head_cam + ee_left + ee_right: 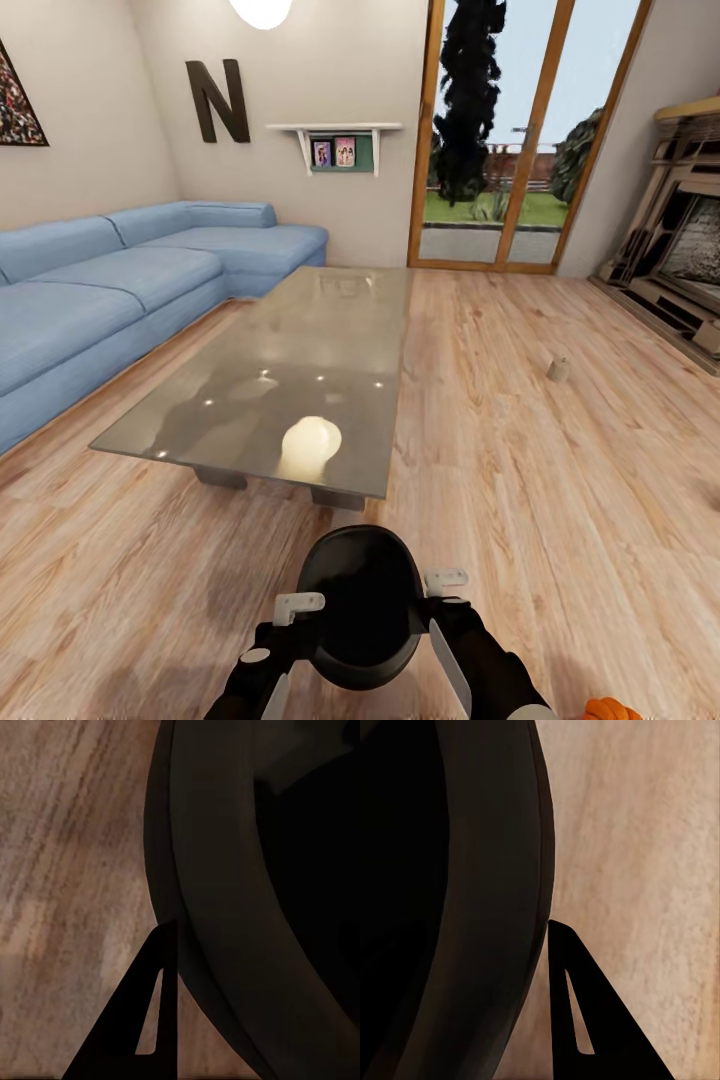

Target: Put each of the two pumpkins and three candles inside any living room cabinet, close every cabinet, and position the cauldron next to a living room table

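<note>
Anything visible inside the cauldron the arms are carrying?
From the head view the cauldron, flanked by the left gripper and right gripper, looks dark with nothing visible. Its depths are black in both wrist views, so the bottom stays unconfirmed.

A dark "N" (large letter) hangs on the wall.

Black cauldron sitting between grippers, pale streaky wood floor showing beneath, blue sofa glowing beyond left gripper, orange pumpkin peeking by right arm.
</note>
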Motion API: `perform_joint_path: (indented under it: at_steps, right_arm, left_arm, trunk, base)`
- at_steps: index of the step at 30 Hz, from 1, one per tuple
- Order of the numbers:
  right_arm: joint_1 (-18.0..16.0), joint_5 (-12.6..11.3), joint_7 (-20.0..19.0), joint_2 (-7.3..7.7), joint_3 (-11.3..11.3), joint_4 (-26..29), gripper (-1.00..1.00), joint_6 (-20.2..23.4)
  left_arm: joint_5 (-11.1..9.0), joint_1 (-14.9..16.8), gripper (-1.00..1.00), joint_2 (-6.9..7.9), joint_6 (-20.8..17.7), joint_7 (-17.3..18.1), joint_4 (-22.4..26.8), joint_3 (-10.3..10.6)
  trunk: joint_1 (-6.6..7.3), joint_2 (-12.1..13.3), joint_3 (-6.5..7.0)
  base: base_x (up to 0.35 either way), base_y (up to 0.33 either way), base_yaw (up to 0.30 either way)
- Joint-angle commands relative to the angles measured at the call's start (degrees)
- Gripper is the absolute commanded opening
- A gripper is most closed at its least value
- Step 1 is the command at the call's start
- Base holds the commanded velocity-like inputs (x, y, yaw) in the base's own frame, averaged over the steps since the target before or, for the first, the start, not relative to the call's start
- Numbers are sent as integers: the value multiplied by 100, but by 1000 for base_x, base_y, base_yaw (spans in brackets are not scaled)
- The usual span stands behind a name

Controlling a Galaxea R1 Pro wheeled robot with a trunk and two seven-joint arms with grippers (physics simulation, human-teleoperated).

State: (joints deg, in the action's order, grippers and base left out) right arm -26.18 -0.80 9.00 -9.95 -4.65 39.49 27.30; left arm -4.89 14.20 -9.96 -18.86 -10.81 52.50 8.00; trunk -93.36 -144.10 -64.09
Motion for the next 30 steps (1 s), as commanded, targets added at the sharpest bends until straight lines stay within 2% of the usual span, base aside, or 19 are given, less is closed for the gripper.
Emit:
perform_joint_path:
  at_steps: [1,3,8,19,20,24,25,30]
  right_arm:
    - [-1,-184,-39,-4,8,6,-100,-23]
    - [-1,-184,-39,-4,8,6,-100,-23]
    - [-1,-184,-39,-4,8,6,-100,-23]
    - [-1,-184,-39,-4,8,6,-100,-23]
    - [-1,-184,-39,-4,8,6,100,-23]
    - [-1,-184,-39,-4,8,6,100,-23]
    - [-1,-184,-39,-4,8,6,100,-23]
    - [-1,-185,-39,-4,8,6,100,-23]
  left_arm:
    - [-324,4,-100,-3,10,307,15,-1]
    - [-324,4,-100,-3,10,307,15,-1]
    - [-325,4,-100,-3,7,307,15,-1]
    - [-324,4,-100,-3,10,307,23,-1]
    - [-322,4,-100,-3,10,307,23,-1]
    - [-324,4,-100,-3,13,307,24,-1]
    - [-324,4,100,-3,14,307,24,-1]
    - [-323,4,100,-3,10,307,24,-1]
  trunk:
    - [1,-1,0]
    - [1,-1,0]
    - [-12,-8,-111]
    - [-12,-8,-111]
    - [-12,-8,-111]
    - [-12,-8,-111]
    - [-12,-8,-111]
    - [-12,-8,-111]
  base:
    - [0,0,0]
    - [0,0,0]
    - [0,0,0]
    - [0,0,0]
    - [0,0,0]
    - [0,0,0]
    - [0,0,0]
    - [0,0,0]
